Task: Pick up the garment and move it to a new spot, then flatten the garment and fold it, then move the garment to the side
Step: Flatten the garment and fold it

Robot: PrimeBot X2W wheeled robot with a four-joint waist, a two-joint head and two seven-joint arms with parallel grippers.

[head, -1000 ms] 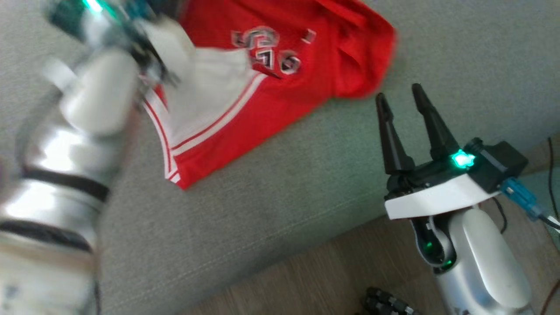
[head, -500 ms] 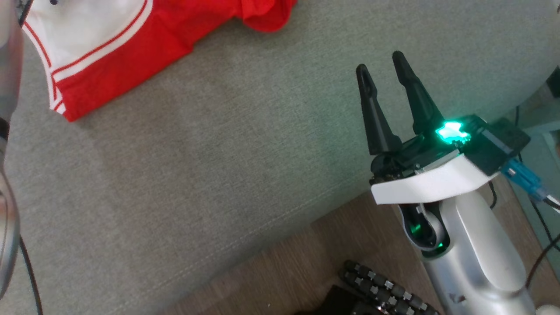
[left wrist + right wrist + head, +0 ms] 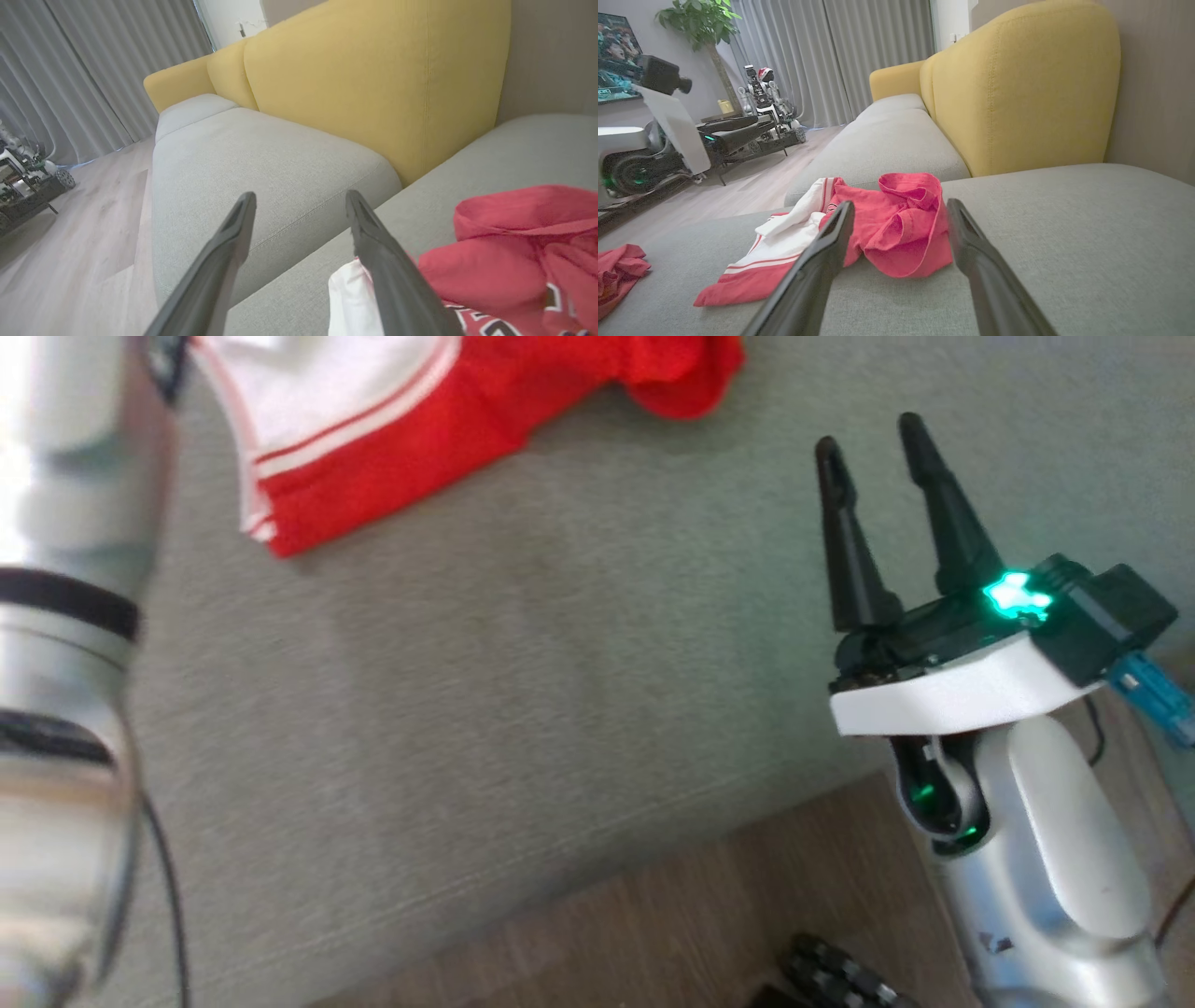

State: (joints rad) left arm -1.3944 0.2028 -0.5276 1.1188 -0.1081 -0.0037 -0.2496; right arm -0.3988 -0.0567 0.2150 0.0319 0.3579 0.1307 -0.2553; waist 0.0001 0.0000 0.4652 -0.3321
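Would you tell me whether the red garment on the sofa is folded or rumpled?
Rumpled, not folded: in the right wrist view the garment lies on the sofa with its red end bunched up.

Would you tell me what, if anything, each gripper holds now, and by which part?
Nothing: the left gripper and right gripper both stand open and empty; the crumpled red-and-white garment lies loose on the grey sofa seat.

Right gripper (image 3: 868, 437): two tapered black fingers (image 3: 848, 560) above a white plate (image 3: 943, 695); green light (image 3: 1016, 593) glowed just above the plate, blue connector (image 3: 1153, 686) beside it, silver forearm (image 3: 1046, 859) below it. Left forearm (image 3: 65, 569) was silver with black bands.
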